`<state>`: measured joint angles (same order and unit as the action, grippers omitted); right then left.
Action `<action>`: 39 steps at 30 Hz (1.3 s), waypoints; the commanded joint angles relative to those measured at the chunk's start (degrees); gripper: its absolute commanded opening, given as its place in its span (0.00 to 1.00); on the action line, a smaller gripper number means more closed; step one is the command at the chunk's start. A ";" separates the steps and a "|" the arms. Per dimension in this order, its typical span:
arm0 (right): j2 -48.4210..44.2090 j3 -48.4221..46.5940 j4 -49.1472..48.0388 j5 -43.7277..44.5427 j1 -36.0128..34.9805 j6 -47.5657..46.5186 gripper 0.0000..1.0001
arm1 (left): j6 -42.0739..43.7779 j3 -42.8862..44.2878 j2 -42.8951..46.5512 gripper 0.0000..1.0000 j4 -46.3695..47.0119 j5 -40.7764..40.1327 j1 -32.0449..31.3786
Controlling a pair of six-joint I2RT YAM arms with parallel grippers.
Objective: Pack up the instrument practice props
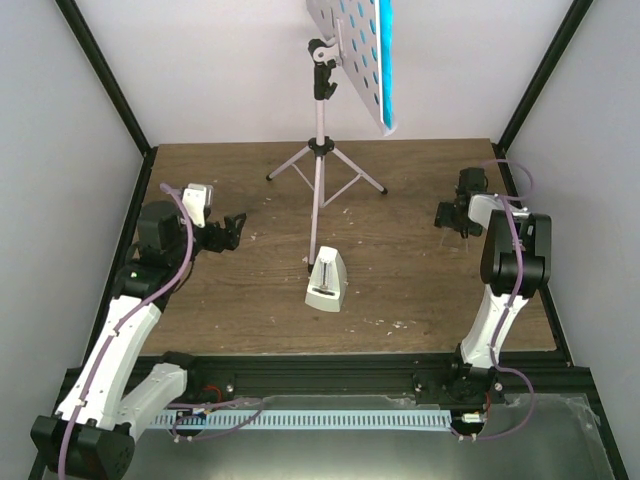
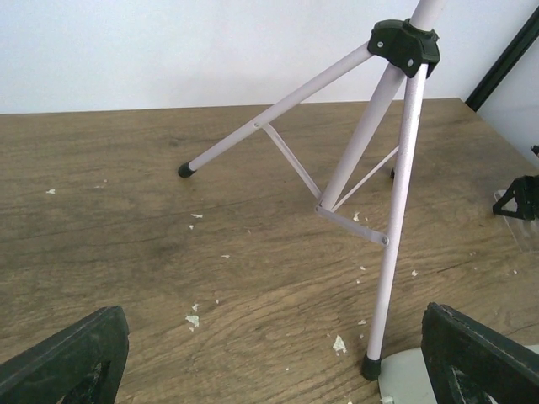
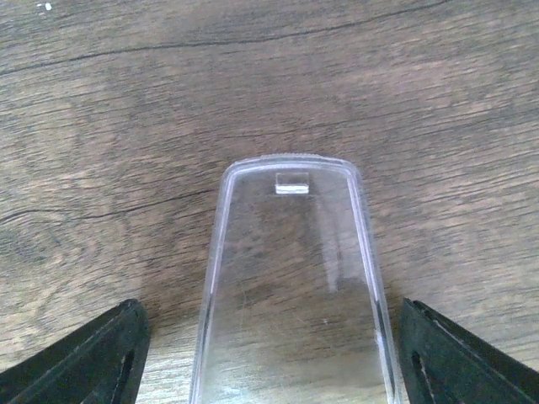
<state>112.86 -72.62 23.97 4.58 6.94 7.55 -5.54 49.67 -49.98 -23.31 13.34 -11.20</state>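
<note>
The pale pink music stand (image 1: 320,150) stands at the back middle on its tripod legs (image 2: 370,160). The teal booklet (image 1: 386,60) leans on its perforated desk (image 1: 345,40). The white metronome (image 1: 327,282) stands in front of the near leg, and its base corner shows in the left wrist view (image 2: 408,377). My left gripper (image 1: 230,232) is open and empty, left of the stand and facing it (image 2: 278,370). My right gripper (image 1: 450,215) is open at the right. A clear plastic cover (image 3: 290,286) lies flat between its fingers (image 3: 269,362) with gaps on both sides.
The wooden table (image 1: 400,290) has small white crumbs (image 2: 192,320) scattered near the tripod. Black frame posts and white walls close in the back and both sides. A black rail runs along the near edge (image 1: 330,385).
</note>
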 commanded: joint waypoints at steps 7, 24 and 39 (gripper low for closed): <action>-1.19 3.45 2.51 -0.19 -0.68 -0.36 0.67 | 0.00 -0.56 0.54 0.96 -0.07 -0.99 -0.58; -25.36 20.82 -11.19 -15.18 -6.10 5.51 0.58 | 1.15 -0.76 -2.36 0.96 -0.38 -3.88 -0.57; -47.14 41.94 -36.14 -36.63 -9.94 8.86 0.58 | -20.68 -11.52 -7.44 0.94 15.91 12.50 -18.36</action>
<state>70.85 -33.30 -3.68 -25.63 -2.24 16.58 -10.07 47.40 -60.69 -22.59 17.69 -22.44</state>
